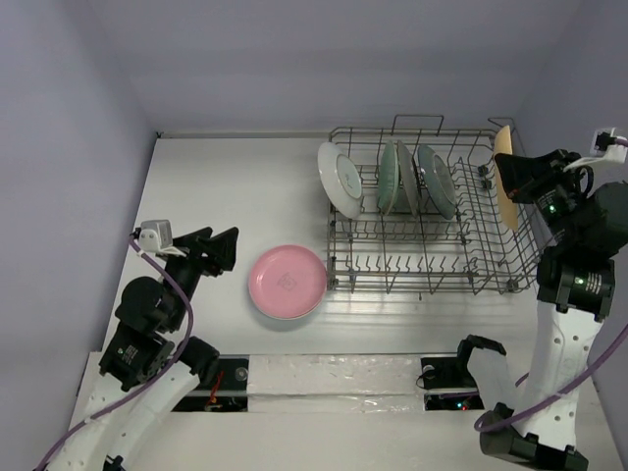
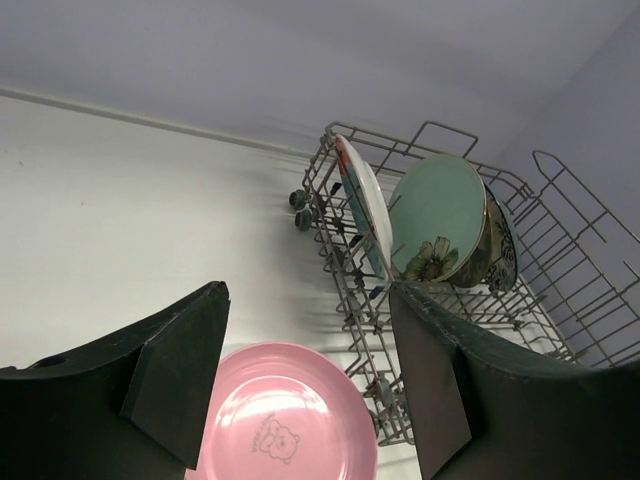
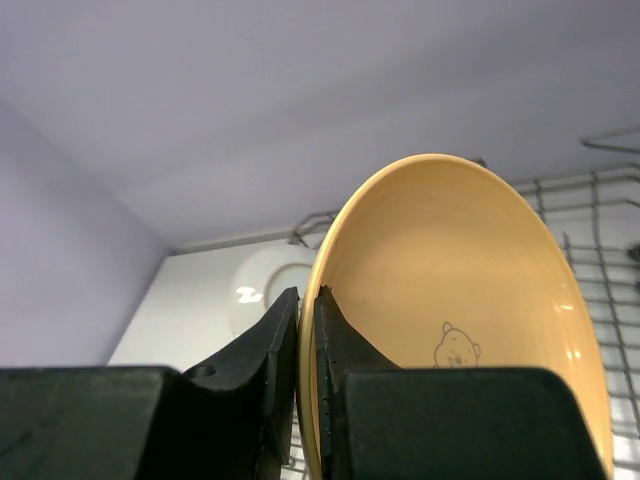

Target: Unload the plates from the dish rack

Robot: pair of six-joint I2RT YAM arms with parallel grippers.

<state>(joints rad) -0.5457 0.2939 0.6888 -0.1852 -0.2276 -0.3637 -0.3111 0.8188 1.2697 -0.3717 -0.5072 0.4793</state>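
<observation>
Right wrist view: right pincer [image 3: 307, 300] clamps the yellow plate [image 3: 450, 270] by its rim at the dish rack's [image 1: 432, 282] right end, near the desk's [image 1: 216, 196] far right corner; left pincer [image 2: 308, 295] gapes wide near the pink plate [image 2: 290, 410].

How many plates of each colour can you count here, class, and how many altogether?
Pink plate: 1
Yellow-orange plate: 1
White floral-rimmed plate: 1
Mint green plate: 1
Dark patterned plates: 2
Total: 6 plainly seen; others may hide behind them.
</observation>
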